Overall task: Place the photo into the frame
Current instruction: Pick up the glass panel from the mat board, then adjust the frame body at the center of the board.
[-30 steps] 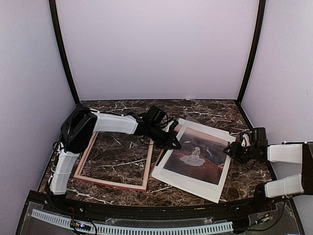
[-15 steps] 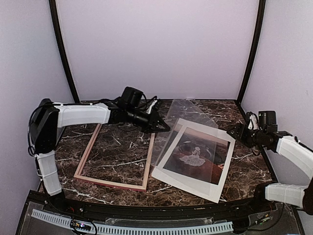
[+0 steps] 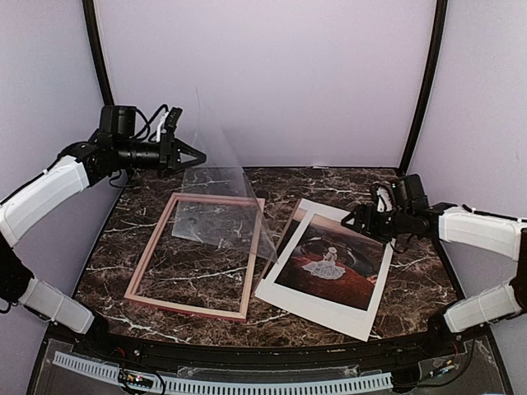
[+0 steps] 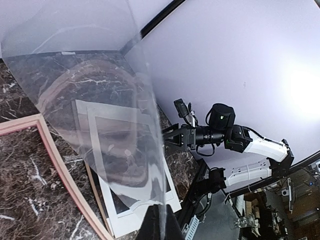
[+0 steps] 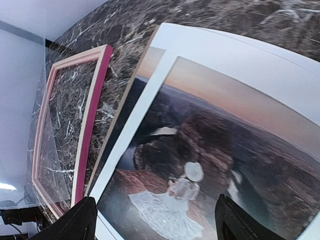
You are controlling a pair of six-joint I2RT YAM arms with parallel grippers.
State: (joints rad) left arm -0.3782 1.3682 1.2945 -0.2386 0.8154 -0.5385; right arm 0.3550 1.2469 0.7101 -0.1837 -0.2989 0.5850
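The left arm point(image 3: 45, 193) and right arm point(image 3: 482, 230) both wear smooth white shells over their long links, with rounded black housings at the joints. Each wrist ends in a chunky black block. Thin black cables point(image 3: 155, 113) loop loosely over the left wrist. The left tool point(image 3: 198, 155) and right tool point(image 3: 352, 220) are matte black, with tapering fingers point(image 5: 75, 222).
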